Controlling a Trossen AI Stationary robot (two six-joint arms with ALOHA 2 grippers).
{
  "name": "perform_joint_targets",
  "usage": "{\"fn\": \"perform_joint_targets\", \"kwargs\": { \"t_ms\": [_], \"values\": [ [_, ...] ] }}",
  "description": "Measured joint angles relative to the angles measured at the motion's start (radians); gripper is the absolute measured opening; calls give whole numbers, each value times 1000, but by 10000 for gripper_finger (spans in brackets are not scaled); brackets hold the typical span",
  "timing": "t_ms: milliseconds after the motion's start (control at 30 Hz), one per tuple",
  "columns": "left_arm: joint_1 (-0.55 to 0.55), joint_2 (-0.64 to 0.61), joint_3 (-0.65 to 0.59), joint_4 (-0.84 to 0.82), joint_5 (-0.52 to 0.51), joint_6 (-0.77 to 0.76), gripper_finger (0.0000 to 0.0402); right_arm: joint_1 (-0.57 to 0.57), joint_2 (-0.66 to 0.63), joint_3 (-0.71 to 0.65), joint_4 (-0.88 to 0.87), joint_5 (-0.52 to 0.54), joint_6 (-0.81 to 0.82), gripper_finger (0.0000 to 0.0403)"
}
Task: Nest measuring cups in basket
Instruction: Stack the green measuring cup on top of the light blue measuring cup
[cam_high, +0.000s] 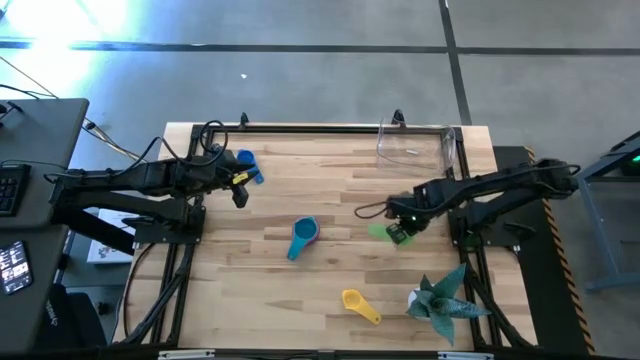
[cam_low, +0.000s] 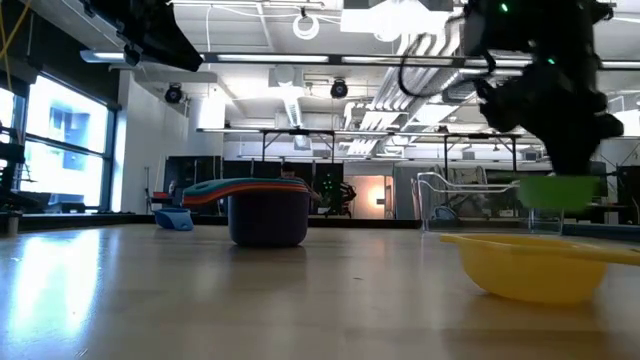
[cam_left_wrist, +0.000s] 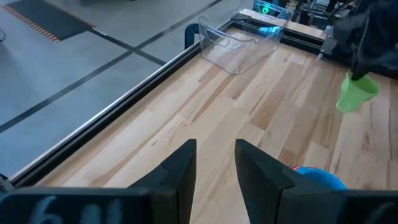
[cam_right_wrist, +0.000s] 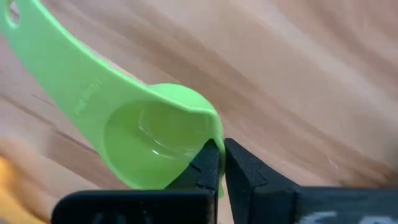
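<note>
A green measuring cup (cam_right_wrist: 149, 146) hangs above the wood table with my right gripper (cam_high: 399, 231) shut on it, right of the table's middle. The clear basket (cam_high: 415, 146) stands at the far edge, beyond that gripper. A purple cup with teal and orange ones nested in it (cam_low: 268, 215) rests on its base mid-table. A blue cup (cam_high: 248, 166) lies by my left gripper (cam_high: 240, 193), which hovers open at the far left with nothing between its fingers. A yellow cup (cam_high: 359, 304) lies near the front edge. My right gripper pinches the green cup's bowl wall at the rim (cam_right_wrist: 216, 127), on the side opposite the handle, with one finger inside the bowl and one outside. The fingers point down from above. The cup (cam_low: 555, 190) hangs clear of the table, its handle (cam_right_wrist: 43, 53) sticking out away from the fingers.
A teal spiky paper plant (cam_high: 441, 301) stands at the front right corner. A black metal frame (cam_high: 320, 127) runs along the table's far edge and sides. Bare wood lies between the nested cups and the basket.
</note>
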Motion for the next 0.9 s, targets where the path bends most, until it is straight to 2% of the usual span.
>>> {"fn": "perform_joint_targets", "kwargs": {
  "t_ms": [500, 633, 900],
  "values": [
    [0, 0, 0, 0, 57, -5, 101, -134, 34, 398, 28, 280, 8, 1],
    [-1, 12, 0, -2, 74, -12, 101, -176, 75, 476, 60, 300, -57, 1],
    [0, 13, 0, 0, 75, -147, 101, -251, 168, 609, 99, 286, -250, 0]
  ]
}}
